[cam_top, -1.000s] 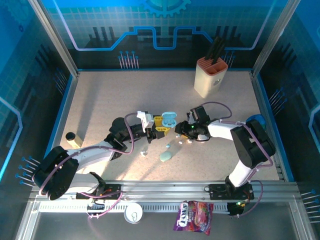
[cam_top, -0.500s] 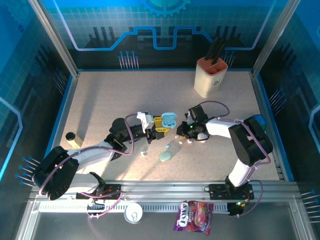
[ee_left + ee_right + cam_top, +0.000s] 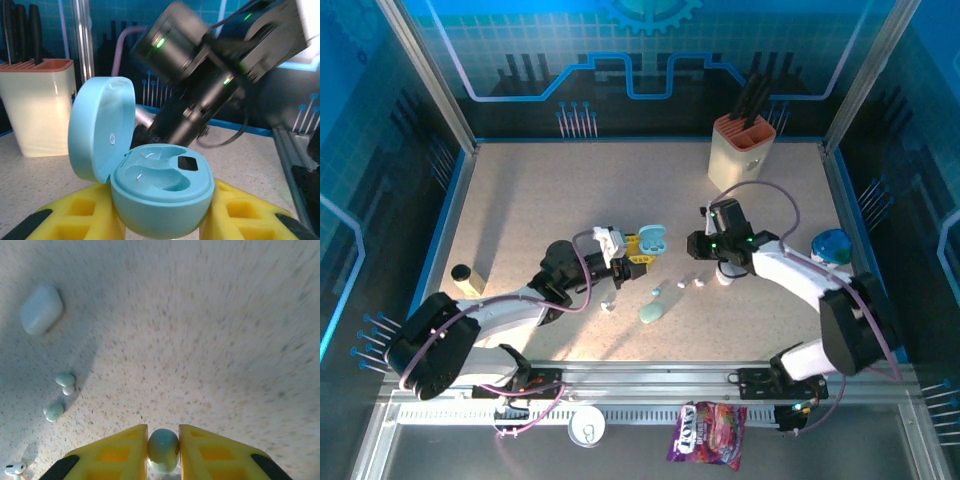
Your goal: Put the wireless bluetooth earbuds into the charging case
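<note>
**A:** What sits closest to the right wrist camera?

**B:** The right gripper [image 3: 163, 436]. Its yellow fingers [image 3: 120, 452] are clenched on one pale green earbud [image 3: 163, 454], which is pinched squarely between the tips above the speckled table [image 3: 225, 340].

**A:** And past that?

**B:** Two loose green buds [image 3: 65, 379] lie near each other on the table, left in that view. A white stemmed bud [image 3: 14, 469] is at the bottom corner. Farther off there is a closed pale case [image 3: 41, 309].

**A:** And the left side?

**B:** The left gripper [image 3: 161, 220] is grasping the charging case [image 3: 160, 175] by its rounded base, with a yellow finger on either side. The lid [image 3: 100, 130] is hinged open and tilted up on the left. The two wells face upward.

**A:** What's behind it?

**B:** The right arm [image 3: 210, 75], black and blurred, is close behind the case. Farther back on the left is a cream knife block [image 3: 37, 105] with dark handles.

**A:** So where is the held earbud relative to the case?

**B:** From above, the right gripper is just to the right of the open case, near it but apart. I can't judge its height over the wells. The loose buds lie on the table nearer the arm bases, and the closed case is nearer still.
</note>
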Robot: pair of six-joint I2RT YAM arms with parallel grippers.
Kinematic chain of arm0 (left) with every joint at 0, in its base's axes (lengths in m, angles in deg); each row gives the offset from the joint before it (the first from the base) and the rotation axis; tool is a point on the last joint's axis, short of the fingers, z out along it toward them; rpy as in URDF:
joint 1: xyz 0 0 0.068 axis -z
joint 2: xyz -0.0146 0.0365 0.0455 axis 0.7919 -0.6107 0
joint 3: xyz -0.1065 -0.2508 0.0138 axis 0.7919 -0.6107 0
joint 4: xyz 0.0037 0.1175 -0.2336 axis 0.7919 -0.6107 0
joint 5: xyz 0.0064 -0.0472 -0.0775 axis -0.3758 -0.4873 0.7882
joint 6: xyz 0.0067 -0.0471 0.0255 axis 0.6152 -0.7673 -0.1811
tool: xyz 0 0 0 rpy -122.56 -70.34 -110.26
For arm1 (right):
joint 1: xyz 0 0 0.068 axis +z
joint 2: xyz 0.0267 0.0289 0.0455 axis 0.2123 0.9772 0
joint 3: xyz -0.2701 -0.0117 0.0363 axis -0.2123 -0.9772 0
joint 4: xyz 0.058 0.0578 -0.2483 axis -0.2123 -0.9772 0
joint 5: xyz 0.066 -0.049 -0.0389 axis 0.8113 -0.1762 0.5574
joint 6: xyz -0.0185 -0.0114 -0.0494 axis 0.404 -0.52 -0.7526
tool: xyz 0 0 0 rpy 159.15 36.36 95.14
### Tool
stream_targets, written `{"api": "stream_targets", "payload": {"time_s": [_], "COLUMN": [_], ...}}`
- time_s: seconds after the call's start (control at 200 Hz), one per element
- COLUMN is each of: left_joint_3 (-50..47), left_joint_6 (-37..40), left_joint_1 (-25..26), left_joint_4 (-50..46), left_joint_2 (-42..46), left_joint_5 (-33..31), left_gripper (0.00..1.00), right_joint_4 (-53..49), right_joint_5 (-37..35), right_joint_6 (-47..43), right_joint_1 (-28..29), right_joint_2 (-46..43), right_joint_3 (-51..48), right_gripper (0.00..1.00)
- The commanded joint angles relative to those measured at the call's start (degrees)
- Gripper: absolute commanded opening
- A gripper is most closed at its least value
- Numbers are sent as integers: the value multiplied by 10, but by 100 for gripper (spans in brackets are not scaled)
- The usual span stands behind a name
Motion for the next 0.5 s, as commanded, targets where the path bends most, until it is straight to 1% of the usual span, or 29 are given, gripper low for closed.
{"api": "stream_targets", "payload": {"time_s": [0.0,0.22,0.235,0.33,0.495], "left_joint_3": [-4,2,2,6,14], "left_joint_6": [21,34,36,44,48], "left_joint_1": [-6,-8,-8,-8,-9], "left_joint_4": [-2,-5,-5,-16,-30], "left_joint_2": [-14,-32,-32,-35,-39], "left_joint_5": [-24,-24,-24,-22,-15], "left_gripper": [26,26,26,27,26], "right_joint_4": [-40,-68,-71,-90,-108], "right_joint_5": [-83,-77,-77,-89,-97], "right_joint_6": [-93,-180,-185,-213,-253], "right_joint_1": [8,27,30,53,95], "right_joint_2": [-64,-171,-176,-192,-194], "right_joint_3": [6,21,36,59,91], "right_gripper": [22,22,22,22,21]}}
